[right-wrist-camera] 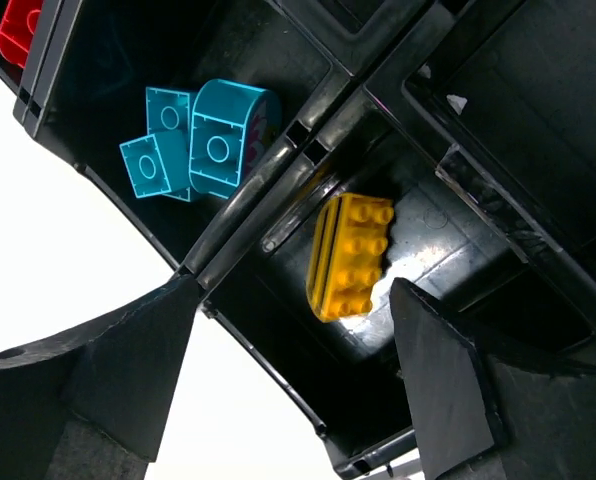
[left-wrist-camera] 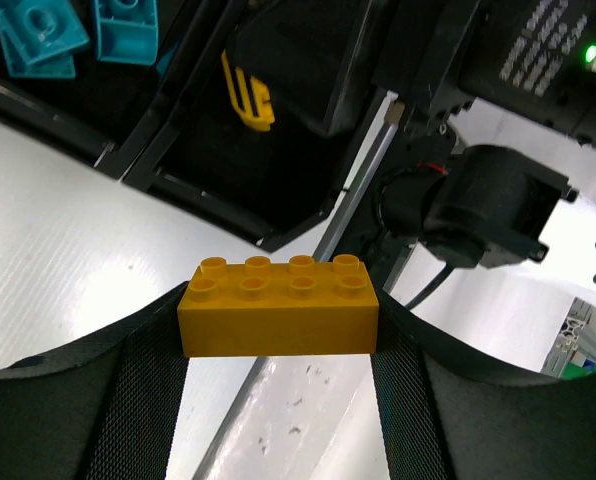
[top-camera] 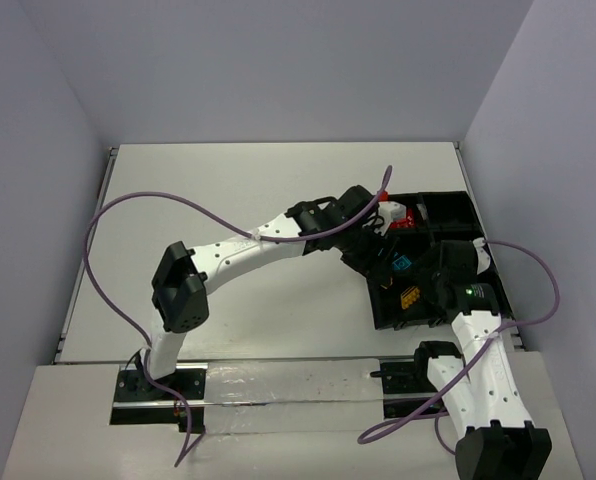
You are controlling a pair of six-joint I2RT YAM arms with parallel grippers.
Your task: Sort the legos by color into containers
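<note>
**Left arm.** The left pincer (left-wrist-camera: pixel 278 335) is clamped on one yellow-orange brick (left-wrist-camera: pixel 278 305). The brick is gripped by its short ends, studs up and long side level, so that it should drop flat when let go. It hangs above the bench (top-camera: pixel 238 180), beside the tray (top-camera: pixel 450 207) and not yet over any bin. In the left wrist view the yellow bin lies ahead of it.

**Right arm.** The right pincer (right-wrist-camera: pixel 293 360) stands open over the nearest bin with nothing between its fingers. A yellow brick (right-wrist-camera: pixel 353 255) lies on that bin's floor below it, tilted on its side.

**Layout.** The tray sits at the right of the bench. Each colour has its own bin along the tray's left column: yellow nearest, cyan in the middle, red farthest.

**Counts**
- Yellow: one held and one in the bin. The binned one has a ribbed side that may be a second piece against it; I cannot tell.
- Cyan bricks (right-wrist-camera: pixel 218 145): three, overlapping.
- Red bricks (top-camera: pixel 405 216): a small cluster with white marks, too small to count.
- Loose bricks on the bench: none that I can see.

**Judgement.** The held brick looks like the last one to sort. The right arm sits over the yellow bin and may need to clear out before the left arm can come in.
</note>
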